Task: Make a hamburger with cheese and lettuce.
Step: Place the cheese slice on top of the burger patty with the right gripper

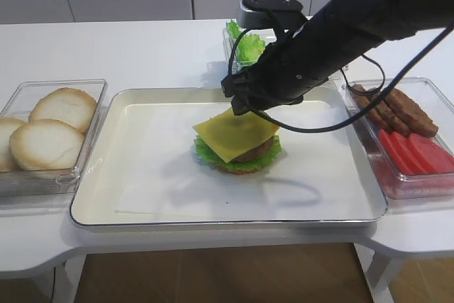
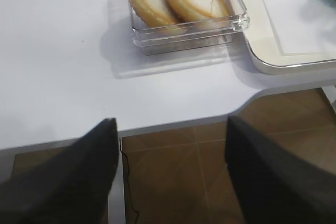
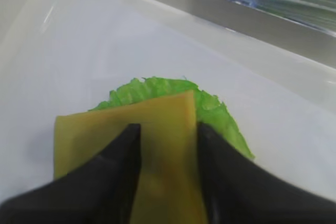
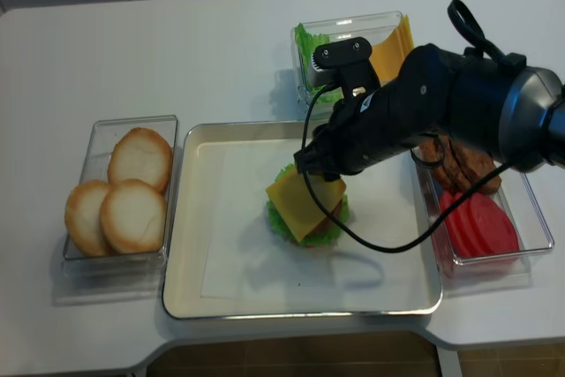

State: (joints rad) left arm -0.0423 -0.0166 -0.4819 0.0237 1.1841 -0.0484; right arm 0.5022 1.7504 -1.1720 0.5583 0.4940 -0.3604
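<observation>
The hamburger sits in the middle of the white tray, with a brown patty over the frilly green lettuce. The yellow cheese lies tilted across the top of it, its far edge up by my right gripper. In the right wrist view the gripper is open; its two black fingers stand apart and the flat cheese shows between them, with lettuce beyond. From above, the cheese covers most of the stack. My left gripper hangs open and holds nothing, past the table's front edge.
A clear box of pale bun halves stands left of the tray. On the right, a box holds dark patties and red tomato slices. Behind the tray are lettuce leaves and stacked cheese slices.
</observation>
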